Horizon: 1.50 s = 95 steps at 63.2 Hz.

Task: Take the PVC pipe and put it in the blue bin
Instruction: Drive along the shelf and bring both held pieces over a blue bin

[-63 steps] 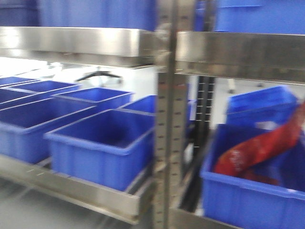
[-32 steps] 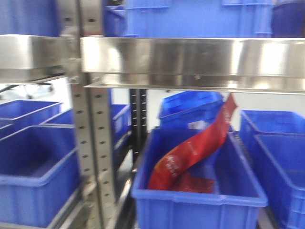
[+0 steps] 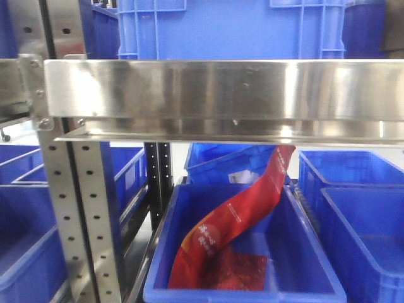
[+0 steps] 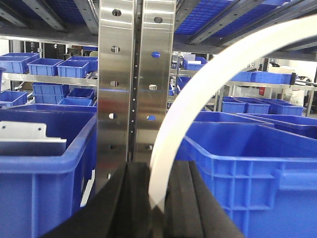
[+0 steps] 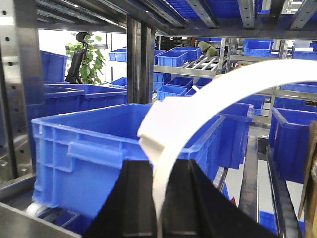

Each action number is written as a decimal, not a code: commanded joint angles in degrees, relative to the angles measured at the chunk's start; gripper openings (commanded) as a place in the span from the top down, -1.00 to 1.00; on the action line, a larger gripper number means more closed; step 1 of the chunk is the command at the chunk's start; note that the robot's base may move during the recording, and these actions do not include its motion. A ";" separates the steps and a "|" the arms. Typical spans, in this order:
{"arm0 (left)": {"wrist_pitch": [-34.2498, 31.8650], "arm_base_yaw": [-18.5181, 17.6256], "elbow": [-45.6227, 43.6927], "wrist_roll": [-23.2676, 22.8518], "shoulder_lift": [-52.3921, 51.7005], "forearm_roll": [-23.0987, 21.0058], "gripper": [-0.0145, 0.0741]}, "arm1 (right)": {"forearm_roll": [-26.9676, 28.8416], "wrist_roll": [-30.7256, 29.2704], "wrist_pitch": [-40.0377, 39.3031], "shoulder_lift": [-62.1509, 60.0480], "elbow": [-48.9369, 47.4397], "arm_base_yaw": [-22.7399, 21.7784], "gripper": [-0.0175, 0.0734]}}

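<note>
Although the front-facing view shows me no arm and no pipe, it gives the place: a steel shelf rail (image 3: 221, 95) above a blue bin (image 3: 202, 208) in which a red packet (image 3: 246, 214) leans. From the left wrist, my left gripper (image 4: 158, 167) has its black fingers almost together, with only a white curved tube between them, which I take for the PVC pipe (image 4: 171, 134). It rises from the grip and bends to the upper right, in front of a perforated steel post (image 4: 133, 74). From the right wrist, my right gripper (image 5: 162, 163) is closed in the same way on a PVC pipe (image 5: 198, 111), and I cannot tell if it is the same piece. I judge the pipe to be light, smooth and springy, because it bends far without a kink. It seems to be held near one end, so the long free part may swing against the rail. A hold closer to the middle would be steadier, with moderate pressure, since smooth plastic can slip.
</note>
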 commanded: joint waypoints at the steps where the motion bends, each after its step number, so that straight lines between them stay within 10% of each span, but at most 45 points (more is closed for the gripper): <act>1: -1.15 -0.34 -0.17 -0.31 -0.05 0.00 0.92 | -0.49 -0.27 -1.32 -0.29 -0.04 0.11 0.98; 95: -1.15 -0.34 -0.17 -0.31 -0.05 0.00 0.92 | -0.49 -0.27 -1.32 -0.29 -0.04 0.11 0.98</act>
